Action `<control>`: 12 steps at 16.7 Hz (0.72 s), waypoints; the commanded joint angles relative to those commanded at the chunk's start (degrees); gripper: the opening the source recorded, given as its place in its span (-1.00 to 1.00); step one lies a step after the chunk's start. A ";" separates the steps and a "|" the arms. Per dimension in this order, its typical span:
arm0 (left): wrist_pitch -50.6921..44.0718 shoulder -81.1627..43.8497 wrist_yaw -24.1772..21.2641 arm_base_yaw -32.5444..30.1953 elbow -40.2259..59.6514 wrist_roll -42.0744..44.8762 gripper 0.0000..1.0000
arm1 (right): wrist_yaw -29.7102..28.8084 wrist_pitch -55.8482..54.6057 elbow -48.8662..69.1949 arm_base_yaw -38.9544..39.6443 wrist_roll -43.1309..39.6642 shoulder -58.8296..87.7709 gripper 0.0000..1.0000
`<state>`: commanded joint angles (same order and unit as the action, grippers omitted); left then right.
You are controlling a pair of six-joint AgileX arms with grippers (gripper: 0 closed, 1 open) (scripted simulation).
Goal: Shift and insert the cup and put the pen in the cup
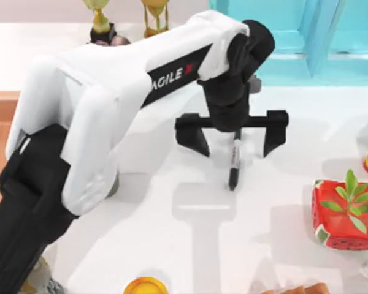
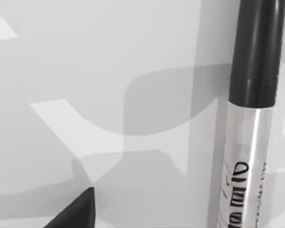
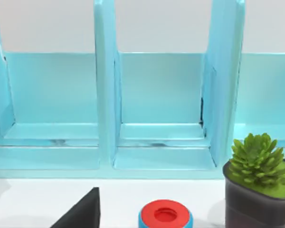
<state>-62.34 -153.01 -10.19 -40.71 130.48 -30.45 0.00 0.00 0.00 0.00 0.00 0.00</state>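
The pen [image 1: 234,164] lies flat on the white table, a slim black marker with a pale label band. My left gripper [image 1: 235,149] hangs open right over it, one black finger on each side of the barrel and apart from it. The left wrist view shows the pen [image 2: 249,142] close up, black cap above the silver band, and one fingertip [image 2: 73,213] off to its side. A dark grey edge [image 1: 114,184] peeks from under my left arm; I cannot tell whether it is the cup. My right gripper faces the blue shelf, with one fingertip [image 3: 80,213] in the right wrist view.
A blue shelf unit [image 1: 294,37] stands at the back right, with trophies [image 1: 101,21] at the back left. A red watermelon-patterned box with a leafy sprig [image 1: 345,214] sits at the right. A yellow round-topped object [image 1: 145,286] is at the front edge. A potted succulent [image 3: 256,185] and a red-and-blue ring [image 3: 165,216] stand before the shelf.
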 joint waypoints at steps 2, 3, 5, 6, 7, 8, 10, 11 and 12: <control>0.00 0.00 0.00 0.00 0.00 0.00 1.00 | 0.00 0.00 0.00 0.00 0.00 0.00 1.00; 0.00 0.00 0.00 0.00 0.00 0.00 1.00 | 0.00 0.00 0.00 0.00 0.00 0.00 1.00; 0.00 0.00 0.00 0.00 0.00 0.00 0.70 | 0.00 0.00 0.00 0.00 0.00 0.00 1.00; 0.00 0.00 0.00 0.00 0.00 0.00 0.55 | 0.00 0.00 0.00 0.00 0.00 0.00 1.00; 0.00 0.00 0.00 0.00 0.00 0.00 0.40 | 0.00 0.00 0.00 0.00 0.00 0.00 1.00; 0.00 0.00 0.00 0.00 0.00 0.00 0.25 | 0.00 0.00 0.00 0.00 0.00 0.00 1.00; 0.00 0.00 0.00 0.00 0.00 0.00 -0.06 | 0.00 0.00 0.00 0.00 0.00 0.00 1.00; 0.00 0.00 0.00 0.00 0.00 0.00 -0.21 | 0.00 0.00 0.00 0.00 0.00 0.00 1.00; 0.00 0.00 0.00 0.00 0.00 0.00 -0.36 | 0.00 0.00 0.00 0.00 0.00 0.00 1.00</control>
<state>-62.34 -153.01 -10.19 -40.71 130.48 -30.45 0.00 0.00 0.00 0.00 0.00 0.00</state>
